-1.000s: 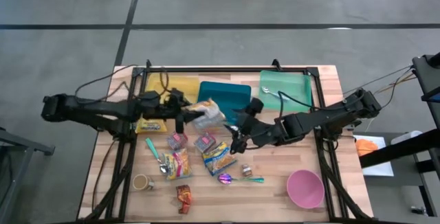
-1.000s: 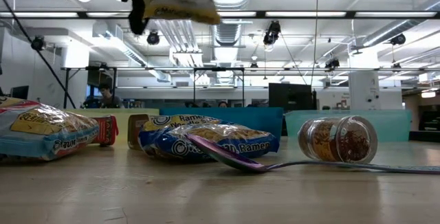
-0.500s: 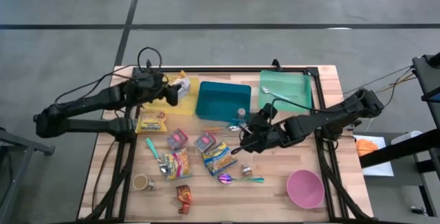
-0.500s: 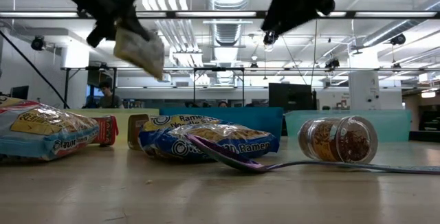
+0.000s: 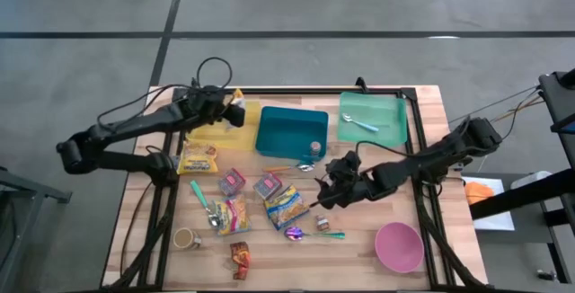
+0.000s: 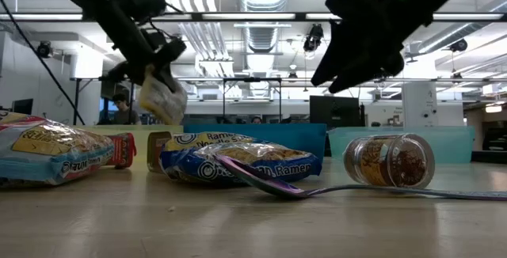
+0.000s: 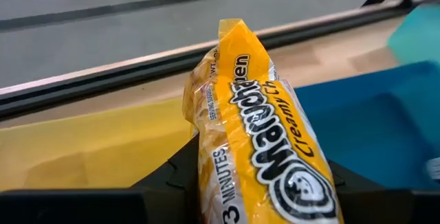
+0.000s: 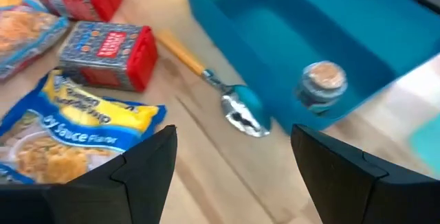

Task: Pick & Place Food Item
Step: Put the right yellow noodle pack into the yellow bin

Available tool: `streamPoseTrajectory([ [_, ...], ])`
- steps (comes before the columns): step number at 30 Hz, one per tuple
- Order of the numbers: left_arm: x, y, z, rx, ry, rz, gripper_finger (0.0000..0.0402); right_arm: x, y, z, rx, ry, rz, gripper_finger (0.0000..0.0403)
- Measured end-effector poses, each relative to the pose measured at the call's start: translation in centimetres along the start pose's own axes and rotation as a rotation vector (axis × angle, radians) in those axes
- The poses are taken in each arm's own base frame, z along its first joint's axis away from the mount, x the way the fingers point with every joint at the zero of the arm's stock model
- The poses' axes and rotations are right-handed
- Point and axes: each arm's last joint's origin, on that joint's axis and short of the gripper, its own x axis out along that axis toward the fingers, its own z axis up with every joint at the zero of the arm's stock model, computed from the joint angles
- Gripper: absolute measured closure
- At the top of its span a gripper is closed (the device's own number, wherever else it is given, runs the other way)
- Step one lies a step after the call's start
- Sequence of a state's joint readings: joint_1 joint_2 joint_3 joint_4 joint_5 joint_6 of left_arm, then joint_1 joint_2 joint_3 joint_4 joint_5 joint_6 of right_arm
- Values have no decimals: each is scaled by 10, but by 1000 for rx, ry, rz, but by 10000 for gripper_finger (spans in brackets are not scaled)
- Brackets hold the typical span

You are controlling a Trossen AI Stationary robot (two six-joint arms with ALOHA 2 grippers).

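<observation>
The wooden table (image 5: 449, 113) sits on a grey floor crossed by dark lines, and the low view looks across it into a workshop with ceiling strip lights, hanging cables and a person at a desk far back. Along the table's far edge lie a yellow tray (image 5: 216, 137), a teal bin (image 5: 289, 131) and a green tray (image 5: 382, 113). The left gripper (image 5: 235, 113) hangs over the yellow tray, its jaws pinching a yellow noodle packet (image 7: 258, 148) that reads "Maruchan", "Creamy Ch…" and "3 MINUTES". The right gripper (image 5: 325, 196) hovers above the middle of the table with its jaws spread and holding nothing. Below it a blue pasta pouch (image 8: 82, 131) reads "Sauce Flavor", beside a red-ended box (image 8: 110, 53) whose print is too blurred to read. In the low view a blue bag (image 6: 242, 161) shows "Ramen", with a purple spoon (image 6: 261, 180) across it and a small jar (image 6: 392, 160) on its side nearby. A pink bowl (image 5: 399, 246) stands at the near right corner.
</observation>
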State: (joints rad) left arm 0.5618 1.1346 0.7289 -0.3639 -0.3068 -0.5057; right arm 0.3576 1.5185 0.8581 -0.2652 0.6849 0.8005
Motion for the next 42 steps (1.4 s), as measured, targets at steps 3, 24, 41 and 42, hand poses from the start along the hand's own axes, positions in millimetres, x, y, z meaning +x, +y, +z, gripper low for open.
streamPoseTrajectory([
  [3,13,-4,0,39,41,23,259,1,0,-11,-4,-4,37,120],
  [24,90,-30,-8,163,323,185,259,4,-4,-23,-60,8,63,120],
  [41,75,-29,-13,167,378,200,206,4,-3,-23,-82,4,66,120],
  [42,76,-28,-14,169,384,203,193,4,-3,-23,-83,4,66,120],
])
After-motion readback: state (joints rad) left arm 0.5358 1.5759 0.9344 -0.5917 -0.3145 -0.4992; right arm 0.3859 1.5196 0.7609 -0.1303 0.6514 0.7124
